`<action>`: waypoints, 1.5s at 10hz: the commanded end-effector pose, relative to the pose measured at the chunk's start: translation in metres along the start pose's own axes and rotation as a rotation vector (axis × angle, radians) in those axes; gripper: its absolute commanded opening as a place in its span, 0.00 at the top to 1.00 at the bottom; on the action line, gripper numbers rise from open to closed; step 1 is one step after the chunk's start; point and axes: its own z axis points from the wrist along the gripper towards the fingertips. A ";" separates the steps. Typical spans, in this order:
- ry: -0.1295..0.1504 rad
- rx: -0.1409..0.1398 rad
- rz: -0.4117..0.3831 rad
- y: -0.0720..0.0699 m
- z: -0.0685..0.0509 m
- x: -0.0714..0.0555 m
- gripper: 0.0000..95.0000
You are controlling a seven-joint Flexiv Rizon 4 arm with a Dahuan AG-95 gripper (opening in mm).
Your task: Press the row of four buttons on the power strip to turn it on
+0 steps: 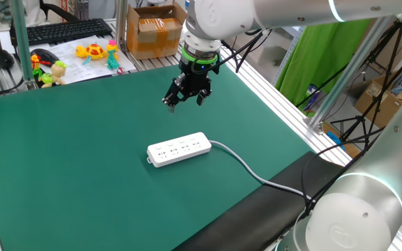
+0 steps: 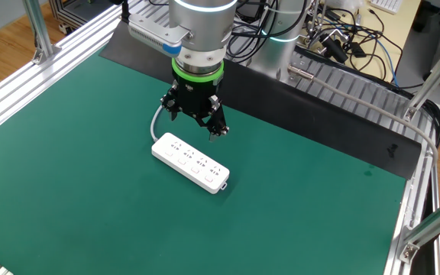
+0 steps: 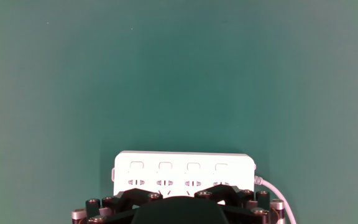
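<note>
The white power strip lies flat near the middle of the green mat, its whitish-grey cable trailing off to the right. My gripper hangs in the air above and just behind the power strip. Its two fingers are spread wide apart with nothing between them, so it is open. In the hand view the power strip fills the lower middle. The four buttons run in a line along its far edge, above the dark socket holes. The hand's dark body hides the strip's near edge.
Aluminium frame rails border the mat. Beyond its far edge stand a cardboard box, a keyboard and small toys. A black strip lies in front of the arm's base, and cable clutter behind it.
</note>
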 end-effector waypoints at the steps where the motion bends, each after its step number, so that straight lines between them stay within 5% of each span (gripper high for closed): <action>1: 0.000 0.000 0.000 0.000 0.000 0.000 0.00; 2: 0.005 -0.027 0.141 0.001 0.001 0.001 1.00; 6: -0.010 -0.007 0.144 0.009 0.010 0.018 1.00; 10: -0.021 -0.010 0.203 0.008 0.008 0.015 1.00; 12: 0.006 -0.007 0.260 0.007 0.007 0.011 1.00; 14: 0.000 -0.037 0.243 0.006 0.006 0.010 1.00; 15: -0.002 -0.020 0.306 0.006 0.007 0.008 1.00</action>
